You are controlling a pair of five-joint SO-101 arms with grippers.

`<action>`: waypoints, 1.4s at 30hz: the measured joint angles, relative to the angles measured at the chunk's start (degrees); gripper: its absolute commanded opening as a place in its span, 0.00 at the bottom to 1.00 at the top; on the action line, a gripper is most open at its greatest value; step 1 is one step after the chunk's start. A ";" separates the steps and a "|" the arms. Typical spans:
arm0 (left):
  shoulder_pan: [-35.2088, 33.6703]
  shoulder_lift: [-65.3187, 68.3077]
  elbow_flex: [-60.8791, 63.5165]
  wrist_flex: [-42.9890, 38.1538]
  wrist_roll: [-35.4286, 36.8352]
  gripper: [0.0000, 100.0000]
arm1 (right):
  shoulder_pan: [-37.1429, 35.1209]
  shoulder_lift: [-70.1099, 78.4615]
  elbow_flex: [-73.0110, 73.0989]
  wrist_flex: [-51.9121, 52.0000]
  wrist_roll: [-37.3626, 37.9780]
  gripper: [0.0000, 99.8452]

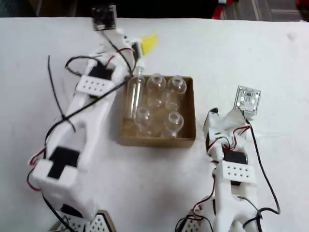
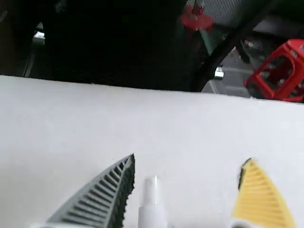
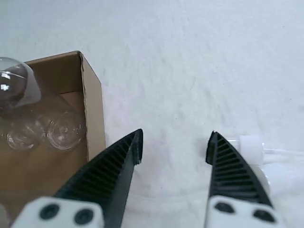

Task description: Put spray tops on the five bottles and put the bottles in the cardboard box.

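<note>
The cardboard box point(image 1: 189, 110) in the middle of the table holds several clear bottles without tops. One bottle point(image 1: 134, 91) leans lengthwise at the box's left side, and round ones point(image 1: 175, 87) stand beside it. My left gripper point(image 1: 141, 46) sits just beyond the box's far left corner. It is open point(image 2: 185, 190), with a grey and a yellow finger. A white spray top point(image 2: 152, 204) lies between them, nearer the grey finger. My right gripper point(image 3: 173, 147) is open over bare table right of the box point(image 3: 92, 99). White spray tops point(image 3: 254, 145) lie behind its outer finger.
Black and red cables point(image 1: 60, 104) loop over the left arm. The table's far edge point(image 2: 142, 88) runs close beyond the left gripper. Bare white table lies left of the left arm and at the far right.
</note>
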 measured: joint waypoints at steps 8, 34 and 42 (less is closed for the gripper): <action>-0.09 13.98 -22.95 21.89 -2.29 0.33 | 0.00 0.00 0.00 0.00 0.00 0.20; -0.88 43.34 -59.34 38.33 -2.29 0.32 | 0.00 0.00 0.00 0.00 0.00 0.20; -0.88 47.30 -63.03 38.33 -2.29 0.32 | 0.00 0.00 0.00 0.00 0.00 0.20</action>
